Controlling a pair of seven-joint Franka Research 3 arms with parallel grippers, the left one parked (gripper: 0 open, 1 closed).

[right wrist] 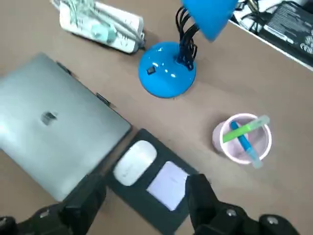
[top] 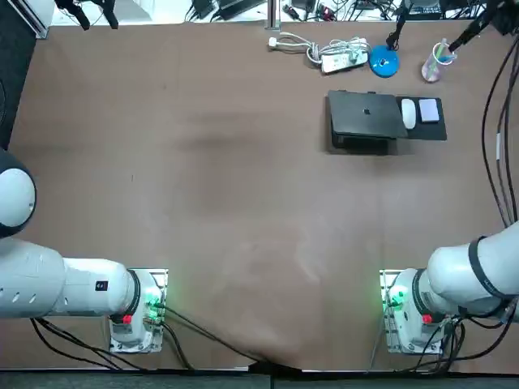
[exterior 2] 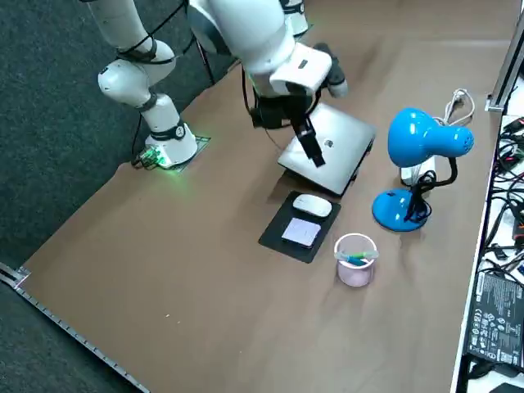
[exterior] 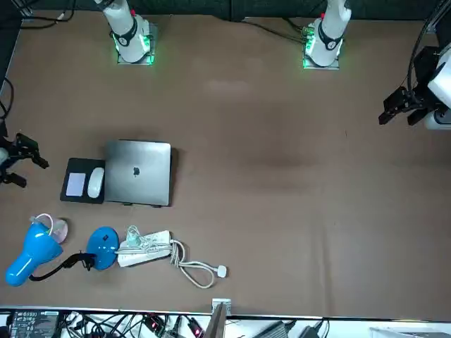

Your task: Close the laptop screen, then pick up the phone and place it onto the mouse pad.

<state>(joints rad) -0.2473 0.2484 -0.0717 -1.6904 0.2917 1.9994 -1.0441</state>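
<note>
End effector spread above phone

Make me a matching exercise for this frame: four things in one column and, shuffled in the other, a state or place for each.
Things:
1. laptop
2. phone
3. cup
4. right hand

States or places:
A. holds pens
B. open, raised off the table near the mouse pad
C. lid shut
D. lies on the mouse pad beside the mouse

Pairs: 1-C, 2-D, 3-A, 4-B
</note>
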